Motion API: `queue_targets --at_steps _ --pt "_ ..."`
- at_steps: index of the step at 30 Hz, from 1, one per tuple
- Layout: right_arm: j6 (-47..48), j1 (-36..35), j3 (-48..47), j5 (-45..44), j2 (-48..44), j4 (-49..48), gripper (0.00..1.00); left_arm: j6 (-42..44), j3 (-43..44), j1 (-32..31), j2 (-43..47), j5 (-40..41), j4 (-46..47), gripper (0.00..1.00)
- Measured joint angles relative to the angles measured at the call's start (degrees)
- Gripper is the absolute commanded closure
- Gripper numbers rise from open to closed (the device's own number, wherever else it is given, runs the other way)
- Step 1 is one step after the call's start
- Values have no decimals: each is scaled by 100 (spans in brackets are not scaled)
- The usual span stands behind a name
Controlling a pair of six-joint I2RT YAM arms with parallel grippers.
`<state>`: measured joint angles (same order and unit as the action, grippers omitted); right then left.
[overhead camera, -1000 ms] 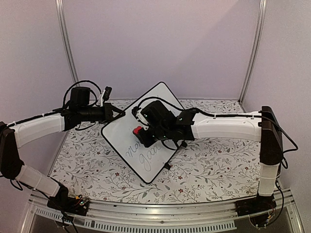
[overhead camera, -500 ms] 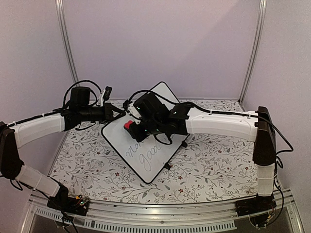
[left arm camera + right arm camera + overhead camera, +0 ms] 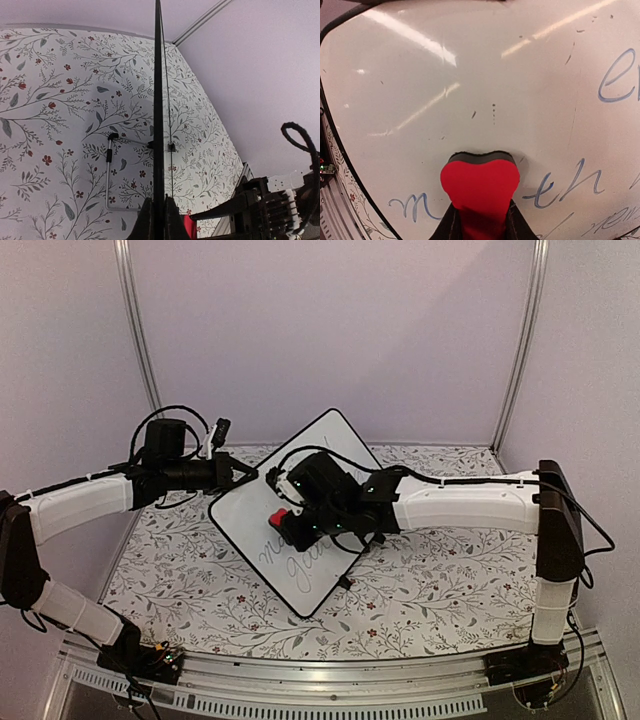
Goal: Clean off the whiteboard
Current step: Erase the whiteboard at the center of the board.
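The whiteboard (image 3: 330,440) stands tilted like a diamond on the floral table, with handwriting (image 3: 292,565) on its lower half. My left gripper (image 3: 250,477) is shut on its upper-left edge. In the left wrist view the board's black edge (image 3: 158,100) runs straight up from between the gripper's (image 3: 159,216) closed fingers. My right gripper (image 3: 290,525) is shut on a red eraser (image 3: 279,518) and presses it flat on the board's middle. In the right wrist view the eraser (image 3: 480,187) has its dark felt against the whiteboard (image 3: 470,75), just above blue writing (image 3: 560,190); the right gripper (image 3: 480,222) pinches its sides.
A floral cloth (image 3: 430,590) covers the table, with lilac walls behind and to both sides. A thin wire stand (image 3: 107,170) props the board from behind. A metal rail (image 3: 320,680) runs along the near edge between the arm bases.
My right gripper swept the eraser up and to the left across the board, then came back down and to the right. The left gripper and the board have stayed put.
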<state>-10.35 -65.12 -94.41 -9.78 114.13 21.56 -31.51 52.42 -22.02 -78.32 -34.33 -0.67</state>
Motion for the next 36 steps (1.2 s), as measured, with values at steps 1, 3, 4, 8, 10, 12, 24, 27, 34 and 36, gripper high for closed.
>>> queue_targets --at_steps 1,3,4,8,10,12,24,27,34,36 --pt "-17 -15 127 2 -61 4 93 0 0 0 0 -2 2 100" --pt "-61 -39 256 2 -129 48 93 0 0 0 0 -7 4 100" --pt "-76 -48 262 2 -133 59 93 0 0 0 0 -7 4 100" --pt "-76 -76 162 7 -122 164 93 0 0 -2 0 -13 15 100" --pt "-50 -94 -109 33 -28 304 93 0 0 -7 0 -13 20 100" --pt "-7 -129 -531 59 155 378 93 0 0 -7 0 -15 20 100" --pt "160 -234 -1764 133 748 627 94 0 0 -11 0 -11 26 100" --pt "142 -251 -1464 136 710 544 94 17 0 -7 0 35 -9 100" --pt "-7 -299 -485 122 214 487 94 17 0 -11 -2 15 9 100" --pt "-44 -302 -291 92 98 503 94 17 0 -13 0 9 15 100"
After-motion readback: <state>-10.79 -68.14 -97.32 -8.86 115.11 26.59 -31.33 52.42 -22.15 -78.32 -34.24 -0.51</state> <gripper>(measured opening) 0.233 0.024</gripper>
